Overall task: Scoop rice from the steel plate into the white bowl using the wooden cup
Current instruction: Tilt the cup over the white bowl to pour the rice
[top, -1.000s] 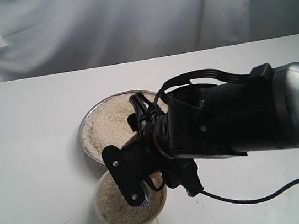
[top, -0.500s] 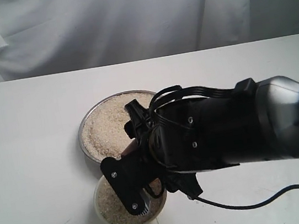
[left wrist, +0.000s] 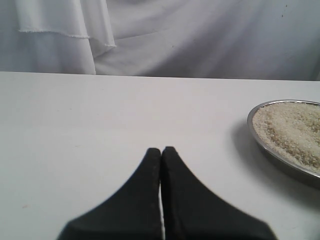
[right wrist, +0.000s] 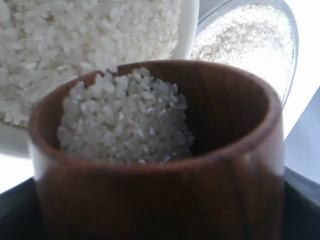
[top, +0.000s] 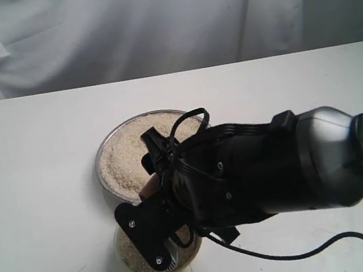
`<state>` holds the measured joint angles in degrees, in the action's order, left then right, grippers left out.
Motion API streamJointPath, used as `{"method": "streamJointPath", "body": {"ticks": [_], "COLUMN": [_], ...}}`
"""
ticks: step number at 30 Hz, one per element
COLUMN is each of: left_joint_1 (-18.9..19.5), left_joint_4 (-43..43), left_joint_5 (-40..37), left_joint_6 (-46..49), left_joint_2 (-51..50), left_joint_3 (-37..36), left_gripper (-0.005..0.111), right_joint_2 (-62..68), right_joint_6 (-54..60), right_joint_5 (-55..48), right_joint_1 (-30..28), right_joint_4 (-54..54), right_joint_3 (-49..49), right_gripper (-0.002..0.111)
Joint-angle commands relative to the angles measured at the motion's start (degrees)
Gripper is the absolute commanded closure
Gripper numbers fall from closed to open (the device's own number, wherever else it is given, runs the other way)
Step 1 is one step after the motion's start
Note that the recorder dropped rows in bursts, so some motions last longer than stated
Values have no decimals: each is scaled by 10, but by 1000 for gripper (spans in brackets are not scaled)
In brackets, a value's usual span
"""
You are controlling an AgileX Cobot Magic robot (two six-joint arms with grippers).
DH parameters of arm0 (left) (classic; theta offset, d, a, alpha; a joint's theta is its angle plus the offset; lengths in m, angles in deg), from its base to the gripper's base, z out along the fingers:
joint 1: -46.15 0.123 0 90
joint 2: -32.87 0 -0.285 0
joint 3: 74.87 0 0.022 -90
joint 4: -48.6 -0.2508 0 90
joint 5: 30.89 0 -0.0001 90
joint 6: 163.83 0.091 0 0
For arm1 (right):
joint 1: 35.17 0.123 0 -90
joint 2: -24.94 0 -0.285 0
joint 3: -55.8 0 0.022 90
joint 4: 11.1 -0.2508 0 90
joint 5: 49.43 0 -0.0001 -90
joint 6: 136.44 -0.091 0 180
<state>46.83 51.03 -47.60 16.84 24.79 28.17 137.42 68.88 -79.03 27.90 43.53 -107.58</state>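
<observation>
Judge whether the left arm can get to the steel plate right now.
Probably yes: only bare table lies between the shut left pincer and the steel plate's near rim.

Bright, soft, even light throughout. Beyond the wooden cup (right wrist: 165,200) in the right gripper (top: 153,197), the table (right wrist: 310,35) blows out to white glare, and the cup's near wall is blurred. The left gripper (left wrist: 161,152) shows dark and soft-edged; the steel plate (left wrist: 260,142) ahead of it casts a soft shadow.
</observation>
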Motion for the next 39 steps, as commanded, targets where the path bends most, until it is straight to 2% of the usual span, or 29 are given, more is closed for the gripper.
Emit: {"method": "streamJointPath", "body": {"ticks": [1, 7, 13, 29, 39], "left_joint_1": [-1, -1, -1, -1, -1], "left_joint_4": [0, 0, 0, 0, 0], "left_joint_5": [4, 4, 4, 4, 4], "left_joint_6": [-2, -2, -2, -2, -2], "left_joint_2": [3, 3, 3, 3, 3], "left_joint_3": [-3, -3, -3, -3, -3], "left_gripper": [107, 107, 107, 107, 107], "right_joint_2": [2, 2, 2, 2, 2], "right_joint_6": [-3, -5, -65, -69, -69], "right_joint_5": [-8, -16, -37, -41, -80], "right_joint_1": [2, 3, 14, 26, 26], "right_joint_4": [16, 34, 102, 105, 134], "right_joint_3": [-6, -6, -6, -6, -6], "right_gripper": [108, 108, 108, 108, 108]}}
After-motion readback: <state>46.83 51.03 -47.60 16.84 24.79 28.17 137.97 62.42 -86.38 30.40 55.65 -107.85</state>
